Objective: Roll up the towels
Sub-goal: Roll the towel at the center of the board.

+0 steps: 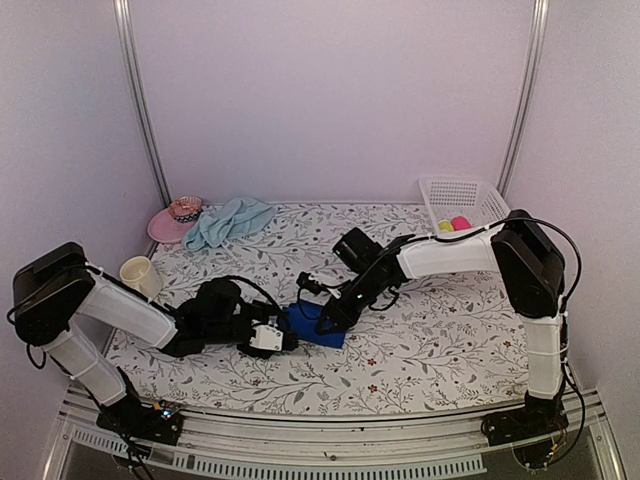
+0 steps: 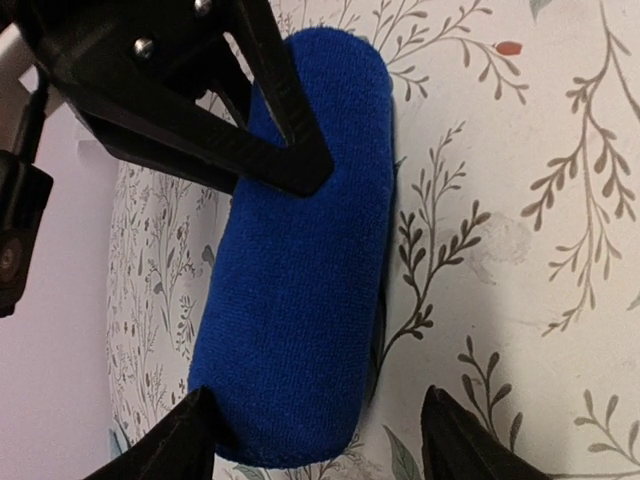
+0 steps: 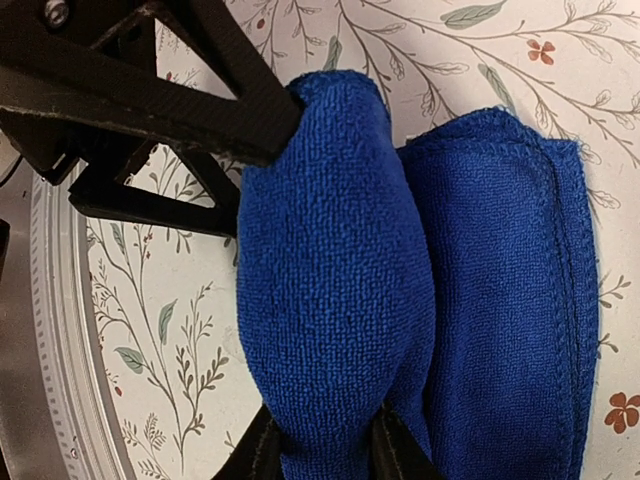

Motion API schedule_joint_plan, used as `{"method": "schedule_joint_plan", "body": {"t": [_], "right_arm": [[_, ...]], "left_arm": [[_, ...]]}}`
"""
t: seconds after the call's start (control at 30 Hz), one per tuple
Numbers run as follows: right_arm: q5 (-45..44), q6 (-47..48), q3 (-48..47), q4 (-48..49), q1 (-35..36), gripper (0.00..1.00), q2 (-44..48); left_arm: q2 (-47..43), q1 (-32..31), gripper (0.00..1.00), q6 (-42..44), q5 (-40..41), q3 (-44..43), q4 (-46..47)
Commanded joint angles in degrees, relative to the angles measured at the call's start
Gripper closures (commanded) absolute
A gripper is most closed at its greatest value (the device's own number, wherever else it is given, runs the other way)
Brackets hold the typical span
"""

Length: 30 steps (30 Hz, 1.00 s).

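The royal blue towel (image 1: 320, 328) lies on the floral tablecloth, partly rolled: a thick roll (image 3: 330, 290) with a flat folded part (image 3: 510, 300) beside it. My right gripper (image 3: 325, 455) is shut on one end of the roll. My left gripper (image 2: 330, 450) is open at the other end of the roll (image 2: 300, 270), its jaws wide on either side; one finger (image 2: 190, 440) touches the roll and the other stands apart. The pale aqua towel (image 1: 228, 220) lies crumpled at the back left, away from both grippers.
A pink plate with a bowl on it lies beside the aqua towel. A cream cup (image 1: 140, 275) stands at the left by my left arm. A white basket (image 1: 462, 203) with coloured balls stands at the back right. The metal table edge (image 3: 50, 330) runs some way from the roll.
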<state>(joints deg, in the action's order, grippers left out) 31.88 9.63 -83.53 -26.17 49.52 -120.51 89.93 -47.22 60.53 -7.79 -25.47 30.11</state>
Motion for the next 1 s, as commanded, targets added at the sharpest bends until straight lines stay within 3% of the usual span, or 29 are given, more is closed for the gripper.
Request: {"method": "schedule_joint_plan", "body": {"t": [0.0, 0.5, 0.63, 0.97], "right_arm": [[0.46, 0.12, -0.57, -3.74, -1.07, 0.71, -2.84], [1.25, 0.44, -1.97, -4.79, -2.47, 0.69, -4.25], [1.18, 0.57, -2.19, -5.11, -2.54, 0.69, -4.38], [1.37, 0.82, -2.25, -5.44, -2.52, 0.68, -4.23]], "left_arm": [[1.65, -1.36, 0.29, 1.96, 1.21, -0.53, 3.89], [1.31, -3.07, 0.3, 4.42, -0.59, 2.28, 10.86], [0.71, -3.14, 0.31, 3.49, -2.28, 0.72, 6.95], [6.94, -3.19, 0.43, 4.59, 2.49, -2.56, 6.34]]}}
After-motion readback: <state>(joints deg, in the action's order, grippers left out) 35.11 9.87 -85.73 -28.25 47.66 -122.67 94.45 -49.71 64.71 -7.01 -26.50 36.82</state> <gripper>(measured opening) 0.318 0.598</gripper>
